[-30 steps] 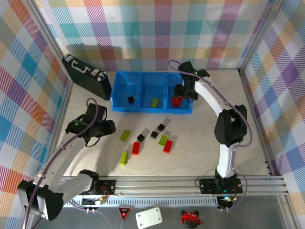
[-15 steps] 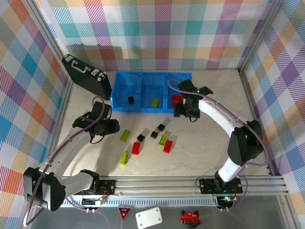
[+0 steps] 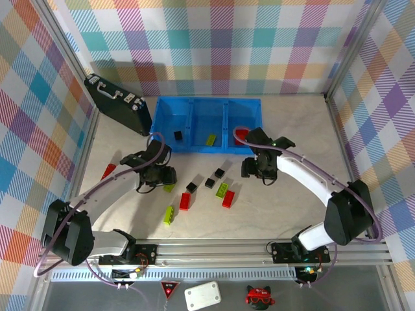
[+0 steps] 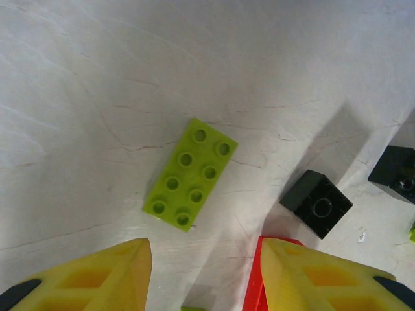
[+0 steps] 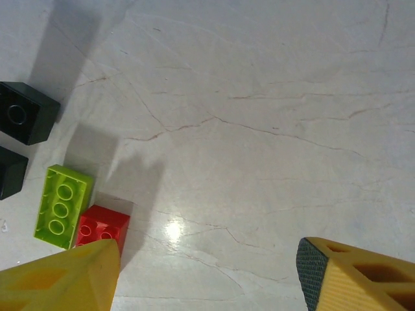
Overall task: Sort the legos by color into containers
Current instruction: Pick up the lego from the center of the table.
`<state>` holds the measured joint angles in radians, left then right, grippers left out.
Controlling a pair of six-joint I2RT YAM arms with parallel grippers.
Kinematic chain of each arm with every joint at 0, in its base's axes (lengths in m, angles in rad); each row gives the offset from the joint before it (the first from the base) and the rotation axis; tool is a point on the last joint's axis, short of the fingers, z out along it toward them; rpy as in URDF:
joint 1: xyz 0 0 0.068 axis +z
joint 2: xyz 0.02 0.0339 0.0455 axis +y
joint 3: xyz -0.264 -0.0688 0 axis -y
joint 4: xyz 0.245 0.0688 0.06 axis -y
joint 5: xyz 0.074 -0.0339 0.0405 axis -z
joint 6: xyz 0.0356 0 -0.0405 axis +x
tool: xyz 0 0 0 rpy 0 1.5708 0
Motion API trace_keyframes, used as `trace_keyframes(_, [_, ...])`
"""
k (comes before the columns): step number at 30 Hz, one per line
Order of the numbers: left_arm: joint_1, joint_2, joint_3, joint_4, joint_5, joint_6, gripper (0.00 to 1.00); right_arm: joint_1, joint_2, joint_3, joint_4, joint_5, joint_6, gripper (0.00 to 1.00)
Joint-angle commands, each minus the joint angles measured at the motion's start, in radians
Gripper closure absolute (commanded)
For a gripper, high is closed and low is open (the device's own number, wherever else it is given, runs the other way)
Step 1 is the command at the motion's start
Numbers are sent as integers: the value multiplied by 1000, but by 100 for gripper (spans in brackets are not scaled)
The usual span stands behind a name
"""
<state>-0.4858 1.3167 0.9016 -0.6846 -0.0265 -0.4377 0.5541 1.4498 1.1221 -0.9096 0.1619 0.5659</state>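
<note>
A: What could be spoiled from here?

B: The left gripper [image 4: 204,254] is held part open and empty above a lime brick [image 4: 189,173], which lies in front of the left end of the containers [image 3: 207,100]. That brick is set askew to the fingers, and a loose red brick [image 4: 251,291] lies just beside 1 of them. If the descent is not squared, the lime brick may be twisted away, or 2 bricks pinched together.

A: And the right gripper [image 3: 257,170]?

B: It is spread wide with nothing held, in front of the containers' right end. The loose pile [image 3: 209,183] could be scattered by a low sweep.

A: What is changed from 1 second ago?

B: The right gripper has been drawn back out of the right bin [image 3: 251,116], where a binned red brick [image 3: 241,134] is left. The left gripper has been brought in over the pile from farther left of the containers.
</note>
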Motion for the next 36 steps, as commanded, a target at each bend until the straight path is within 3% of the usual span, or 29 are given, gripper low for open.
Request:
trace_keyframes(1, [-42,45,54,28,-14,-22,52,6,-45,-21,-8,23,36,27])
trace_keyframes(7, [-104,128,107,47,17,36,52,6,-91,-37,-27,32,49,27])
trace_keyframes(15, [-134,243,207,-31,117,347,49,6,-144,-74,-45,49,62,27])
trace_keyframes(19, [-152,295,247,-61,132,405,45,6,-153,-84,-45,54,62,27])
trace_keyframes(27, [-224,431,346,-124,42,455,42,6,-162,-82,-50,63,58,27])
trace_keyframes(36, [-240,515,349,-165,-50,482,41,6,-163,-93,-53,64,58,26])
